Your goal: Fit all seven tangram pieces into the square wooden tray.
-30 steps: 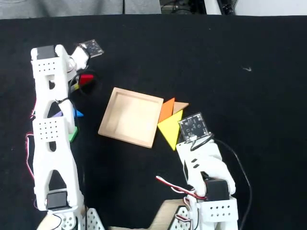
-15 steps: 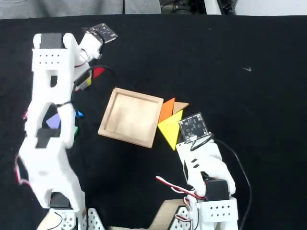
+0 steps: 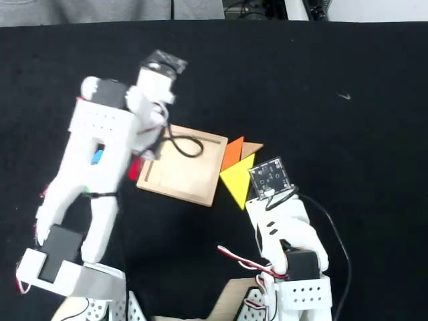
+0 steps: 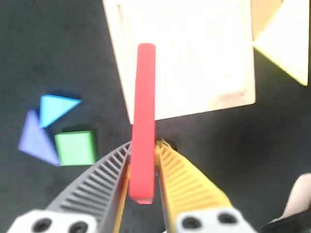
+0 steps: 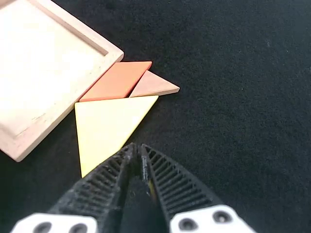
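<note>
Red piece (image 4: pixel 145 121) on edge over the tray (image 4: pixel 194 53) corner
Blue triangle (image 4: pixel 56 108), purple triangle (image 4: pixel 36 141) and green square (image 4: pixel 75 147) nearby; left fingers (image 4: pixel 177 179) grip red, right fingers (image 5: pixel 167 179) closed.

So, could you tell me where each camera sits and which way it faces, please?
High view: fixed overhead, looking down on wooden tray and both arms.
Left wrist view: wrist-mounted, past left gripper holding red piece, toward tray.
Right wrist view: wrist-mounted, past shut right gripper, toward yellow triangle.
Shared: all show tray and yellow triangle.

White arms (image 3: pixel 93 144), black cables (image 3: pixel 334 234), grey-yellow ribbed hand (image 4: pixel 144 145)
</note>
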`<state>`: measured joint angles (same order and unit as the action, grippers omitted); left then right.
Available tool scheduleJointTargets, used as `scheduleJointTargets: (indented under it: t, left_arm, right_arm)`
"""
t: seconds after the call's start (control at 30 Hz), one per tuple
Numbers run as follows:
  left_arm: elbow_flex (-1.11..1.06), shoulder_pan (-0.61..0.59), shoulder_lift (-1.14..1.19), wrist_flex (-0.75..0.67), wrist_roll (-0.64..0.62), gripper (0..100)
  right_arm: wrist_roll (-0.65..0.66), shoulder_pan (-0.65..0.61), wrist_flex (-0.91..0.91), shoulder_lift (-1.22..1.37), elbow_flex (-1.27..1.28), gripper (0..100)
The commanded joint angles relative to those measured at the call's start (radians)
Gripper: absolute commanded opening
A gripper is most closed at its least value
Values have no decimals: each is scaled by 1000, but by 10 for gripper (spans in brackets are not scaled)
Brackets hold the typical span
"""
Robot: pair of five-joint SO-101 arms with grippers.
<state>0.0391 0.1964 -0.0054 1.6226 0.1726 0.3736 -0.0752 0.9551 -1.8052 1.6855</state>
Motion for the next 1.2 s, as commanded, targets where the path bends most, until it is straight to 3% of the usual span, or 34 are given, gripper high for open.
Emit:
scheduleJointTargets:
  t: [0.0, 0.1, 0.43, 1.03, 1.17]
  left_arm:
    - [-151, 13, -40, -230, -40, 30]
    - [-254, 13, -40, -368, -58, 30]
    - [-311, 13, 157, -548, -60, 30]
    - [-274, 10, 206, -606, -52, 38]
    - [-298, -15, 206, -686, -55, 119]
  right_arm:
    - [8, -5, 5, -79, -1, 12]
    - [8, -5, 5, -79, -1, 12]
    - [8, -5, 5, -79, -1, 12]
    - [8, -9, 20, -79, -1, 12]
    - [8, -9, 20, -79, -1, 12]
